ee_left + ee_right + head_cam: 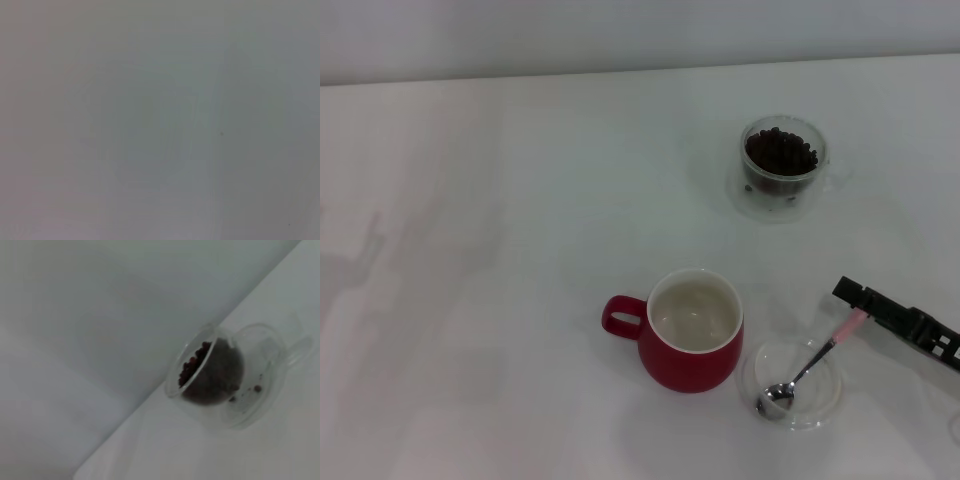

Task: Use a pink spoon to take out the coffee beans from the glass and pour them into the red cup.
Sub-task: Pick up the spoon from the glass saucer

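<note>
The red cup stands upright near the front middle in the head view, its cream inside bare and its handle toward the left. The glass sits farther back to the right, holding a heap of coffee beans; the right wrist view also shows the glass with the coffee beans. The pink spoon lies with its metal bowl in a shallow clear dish, right of the cup. My right gripper reaches in from the right edge, its tip at the spoon's pink handle end. My left gripper is out of view.
The white table runs back to a pale wall. The left wrist view shows only a blank grey-white surface. A few loose beans lie in the base of the glass.
</note>
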Robot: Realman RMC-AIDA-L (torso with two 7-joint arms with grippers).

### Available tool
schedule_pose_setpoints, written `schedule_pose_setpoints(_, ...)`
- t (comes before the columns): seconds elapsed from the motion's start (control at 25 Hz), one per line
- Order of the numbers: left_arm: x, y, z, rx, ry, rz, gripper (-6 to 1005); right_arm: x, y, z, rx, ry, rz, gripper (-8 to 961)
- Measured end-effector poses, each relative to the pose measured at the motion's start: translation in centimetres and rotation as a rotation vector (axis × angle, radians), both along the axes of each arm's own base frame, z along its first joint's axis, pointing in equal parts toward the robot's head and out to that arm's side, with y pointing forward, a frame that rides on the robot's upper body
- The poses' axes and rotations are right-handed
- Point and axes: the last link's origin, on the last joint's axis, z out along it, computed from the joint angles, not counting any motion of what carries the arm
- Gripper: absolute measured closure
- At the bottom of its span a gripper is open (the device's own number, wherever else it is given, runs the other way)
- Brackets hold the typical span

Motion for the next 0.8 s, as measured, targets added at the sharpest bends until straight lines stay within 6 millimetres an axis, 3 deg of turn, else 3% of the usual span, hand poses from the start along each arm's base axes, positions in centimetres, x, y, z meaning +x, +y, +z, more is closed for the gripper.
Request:
schedule_pose_setpoints(0.68, -0.10, -0.13, -0.28, -0.010, -0.001, 0.009, 254, 0.16, -0.37, -0.04, -0.008, -0.007, -0.001, 247)
schedule_pose_setpoints(0.76, -0.09, -0.19, -0.35, -0.012, -0.003, 0.010, 254, 0.15, -0.26, -0.12, -0.013, -0.010, -0.001, 358)
schedule_pose_setpoints(0.8, -0.10, -0.22, -0.38, -0.012, -0.004, 0.010, 254, 0.15, -0.24, -0.12, -0.013, -0.011, -0.001, 363)
